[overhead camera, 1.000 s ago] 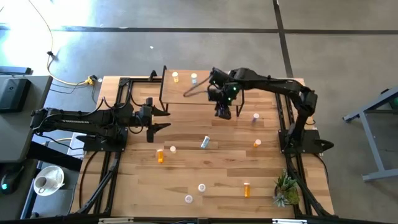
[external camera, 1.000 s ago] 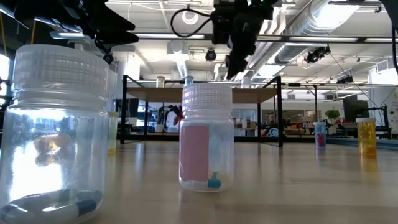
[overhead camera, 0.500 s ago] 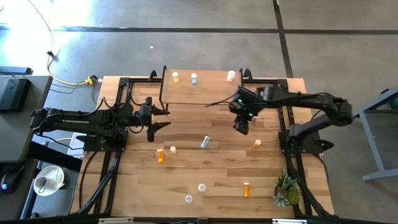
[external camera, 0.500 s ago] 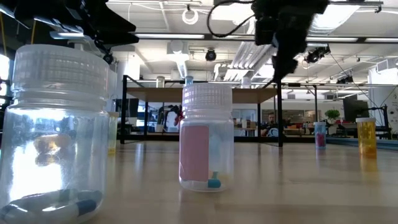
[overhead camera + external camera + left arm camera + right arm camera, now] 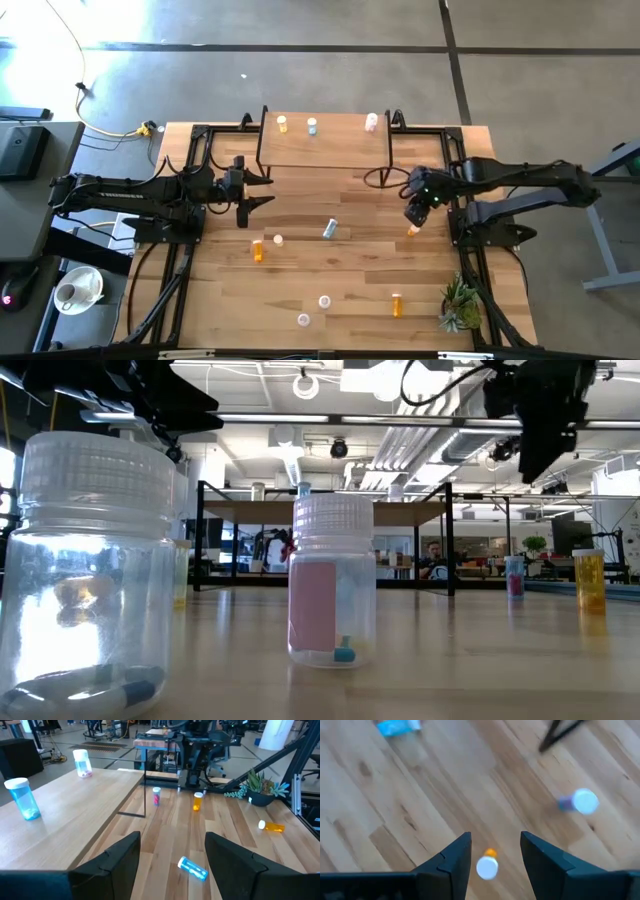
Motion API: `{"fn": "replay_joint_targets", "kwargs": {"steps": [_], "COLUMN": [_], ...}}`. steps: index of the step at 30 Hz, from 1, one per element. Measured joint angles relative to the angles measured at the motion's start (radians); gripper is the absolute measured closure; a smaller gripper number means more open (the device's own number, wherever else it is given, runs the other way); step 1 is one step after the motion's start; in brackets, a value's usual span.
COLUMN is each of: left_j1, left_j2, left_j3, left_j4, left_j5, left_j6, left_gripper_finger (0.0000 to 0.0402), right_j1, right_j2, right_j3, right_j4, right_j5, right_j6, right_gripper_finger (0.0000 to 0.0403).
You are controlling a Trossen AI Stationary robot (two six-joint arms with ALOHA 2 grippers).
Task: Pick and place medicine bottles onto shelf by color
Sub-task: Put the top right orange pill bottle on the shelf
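Your right gripper (image 5: 414, 216) hangs over the desk (image 5: 350, 270) near its right edge, fingers (image 5: 452, 857) spread apart with nothing between them, directly above an upright orange bottle (image 5: 487, 865) with a white cap (it shows framed in the gap in the right wrist view). Just beyond it stands a pink-labelled bottle (image 5: 579, 801), and a blue bottle (image 5: 329, 229) lies on its side toward mid-desk.

The shelf (image 5: 322, 146), a light-wood board on thin black legs, sits at the desk's far edge and carries three bottles along its back: one orange (image 5: 282, 123), one blue (image 5: 312, 125), one pink (image 5: 371, 121).

Elsewhere on the desk you have an orange bottle (image 5: 258, 250) on its side with a small white-capped one (image 5: 278, 240) beside it, two pale bottles (image 5: 324, 301) near the front edge, and another orange bottle (image 5: 397, 304) lying by a small potted plant (image 5: 459, 306).

Your left gripper (image 5: 252, 190) waits left of the shelf, fingers (image 5: 112, 862) wide apart and empty.
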Motion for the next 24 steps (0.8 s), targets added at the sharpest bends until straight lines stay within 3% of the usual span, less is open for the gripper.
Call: {"fn": "replay_joint_targets", "kwargs": {"steps": [11,24], "left_j1": [0.000,0.000], "left_j2": [0.000,0.000], "left_j3": [0.000,0.000], "left_j4": [0.002,0.003], "left_j5": [-0.023,-0.024], "left_j6": [-0.001,-0.001], "left_gripper_finger": [0.0190,0.0190], "right_j1": [0.143,0.220], "right_j2": [0.044,0.055], "right_j3": [0.000,0.000], "right_j4": [-0.102,-0.125], "right_j5": [0.003,0.021], "right_j6": [0.295,0.421], "right_gripper_finger": [0.0242,0.0242]}}
